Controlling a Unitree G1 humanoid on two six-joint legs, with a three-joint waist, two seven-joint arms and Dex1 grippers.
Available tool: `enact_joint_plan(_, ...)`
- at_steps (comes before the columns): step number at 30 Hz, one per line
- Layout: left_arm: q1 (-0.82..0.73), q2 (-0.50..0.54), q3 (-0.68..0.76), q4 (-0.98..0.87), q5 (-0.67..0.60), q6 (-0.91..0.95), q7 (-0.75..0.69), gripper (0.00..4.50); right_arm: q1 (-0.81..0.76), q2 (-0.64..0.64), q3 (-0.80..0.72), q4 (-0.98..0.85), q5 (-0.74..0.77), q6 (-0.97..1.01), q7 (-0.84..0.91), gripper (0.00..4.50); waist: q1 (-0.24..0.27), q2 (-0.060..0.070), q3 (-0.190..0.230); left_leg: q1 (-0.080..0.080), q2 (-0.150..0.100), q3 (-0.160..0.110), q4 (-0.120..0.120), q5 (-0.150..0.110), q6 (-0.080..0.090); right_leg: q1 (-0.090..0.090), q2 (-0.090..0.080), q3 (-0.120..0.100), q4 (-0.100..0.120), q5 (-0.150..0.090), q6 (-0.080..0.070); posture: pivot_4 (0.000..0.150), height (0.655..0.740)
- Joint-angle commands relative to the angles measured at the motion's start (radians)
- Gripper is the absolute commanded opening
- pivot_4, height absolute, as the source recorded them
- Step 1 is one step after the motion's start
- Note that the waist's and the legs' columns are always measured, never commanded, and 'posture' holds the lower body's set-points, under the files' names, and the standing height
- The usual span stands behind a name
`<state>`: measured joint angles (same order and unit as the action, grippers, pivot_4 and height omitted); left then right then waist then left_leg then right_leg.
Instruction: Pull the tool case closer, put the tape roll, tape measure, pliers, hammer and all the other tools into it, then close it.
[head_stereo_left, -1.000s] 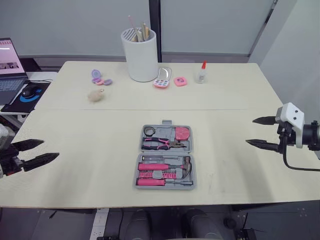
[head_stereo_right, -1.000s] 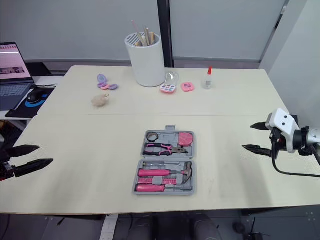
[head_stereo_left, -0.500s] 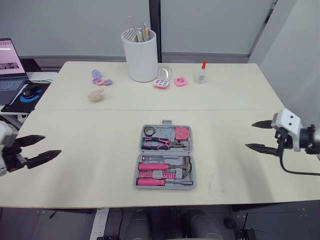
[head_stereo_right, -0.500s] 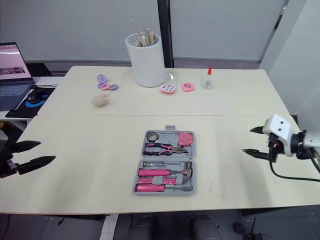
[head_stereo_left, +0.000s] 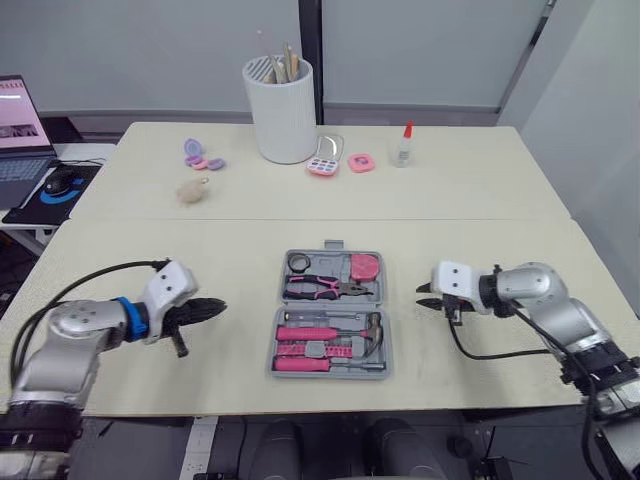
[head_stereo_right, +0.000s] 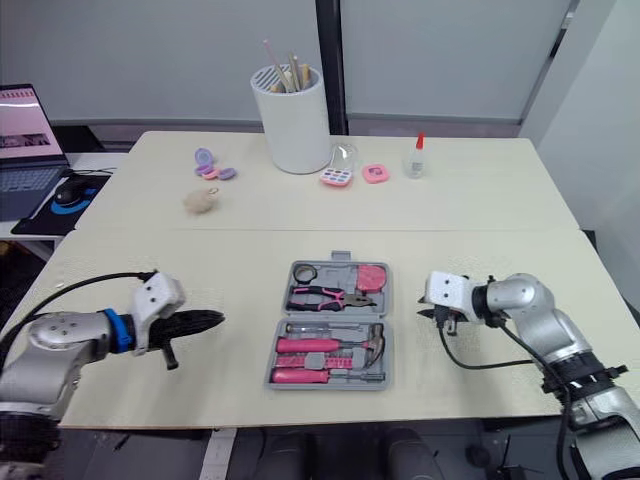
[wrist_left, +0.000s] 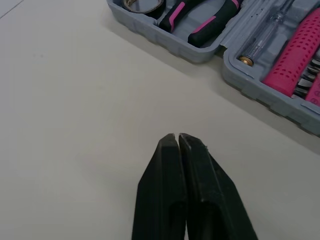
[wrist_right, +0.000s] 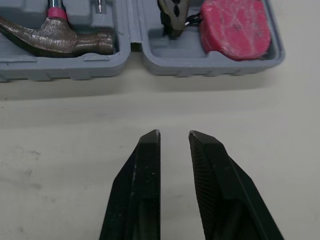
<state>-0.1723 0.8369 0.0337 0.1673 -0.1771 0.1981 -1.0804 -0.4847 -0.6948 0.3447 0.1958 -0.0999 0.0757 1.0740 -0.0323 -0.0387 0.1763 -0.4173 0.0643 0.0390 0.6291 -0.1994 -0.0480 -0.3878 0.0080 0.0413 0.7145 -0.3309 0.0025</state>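
The grey tool case (head_stereo_left: 330, 315) lies open in the middle of the table. In it are the tape roll (head_stereo_left: 299, 262), the pink tape measure (head_stereo_left: 366, 267), the pliers (head_stereo_left: 325, 288), the hammer (head_stereo_left: 372, 330) and pink-handled screwdrivers (head_stereo_left: 305, 333). My left gripper (head_stereo_left: 215, 307) is shut and empty, low over the table left of the case; the left wrist view shows its gripper (wrist_left: 178, 136) pointing at the case wall (wrist_left: 200, 52). My right gripper (head_stereo_left: 425, 295) is just right of the case. In the right wrist view, the right gripper (wrist_right: 174, 134) has a narrow gap and holds nothing, facing the hammer head (wrist_right: 55, 37) and tape measure (wrist_right: 235, 25).
At the back stand a white cup of sticks (head_stereo_left: 279, 110), a glue bottle (head_stereo_left: 403, 146), small pink cases (head_stereo_left: 324, 160), purple trinkets (head_stereo_left: 198, 155) and a fluffy ball (head_stereo_left: 191, 191). A laptop (head_stereo_left: 20, 130) and mouse (head_stereo_left: 60, 182) sit off the far left.
Both arms have swung in from the table's sides to either side of the case. The left gripper has shut; the right has narrowed to a small gap.
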Motion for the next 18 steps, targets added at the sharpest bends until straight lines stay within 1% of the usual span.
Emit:
enact_joint_plan(1, -0.032, -0.019, -0.062, 0.016, 0.061, -0.03, 0.022, 0.0, -0.029, 0.029, 0.017, 0.015, -0.032, -0.016, -0.016, 0.08, 0.0, 0.0, 0.0, 0.0, 0.0, 0.0, 0.0, 0.0, 0.0, 0.0, 0.0, 0.0, 0.0, 0.0, 0.0, 0.15, 0.74)
enact_joint_plan(2, -0.045, -0.029, -0.08, 0.029, 0.073, -0.031, 0.023, 0.0, -0.037, 0.044, 0.024, 0.023, -0.038, -0.013, -0.018, 0.01, 0.0, 0.0, 0.0, 0.0, 0.0, 0.0, 0.0, 0.0, 0.0, 0.0, 0.0, 0.0, 0.0, 0.0, 0.0, 0.15, 0.74)
enact_joint_plan(6, -0.094, -0.081, -0.14, 0.064, 0.109, -0.037, 0.036, 0.0, -0.077, 0.092, 0.066, 0.089, -0.092, -0.024, -0.036, 0.01, 0.0, 0.0, 0.0, 0.0, 0.0, 0.0, 0.001, 0.0, 0.0, 0.0, 0.001, 0.0, 0.001, 0.0, 0.0, 0.15, 0.74)
enact_joint_plan(13, -0.146, -0.166, -0.209, 0.102, 0.147, -0.028, 0.065, 0.0, -0.127, 0.176, 0.096, 0.172, -0.117, -0.023, -0.031, 0.01, 0.0, 0.0, 0.0, 0.0, 0.0, -0.001, 0.001, 0.0, 0.0, 0.0, 0.004, 0.0, 0.001, 0.0, 0.0, 0.15, 0.74)
enact_joint_plan(18, -0.184, -0.216, -0.251, 0.141, 0.182, -0.035, 0.07, 0.0, -0.136, 0.212, 0.114, 0.162, -0.115, -0.002, 0.001, 0.01, 0.001, 0.0, -0.001, 0.001, 0.0, -0.001, 0.001, 0.0, 0.0, 0.002, 0.004, -0.001, 0.002, 0.001, 0.001, 0.15, 0.74)
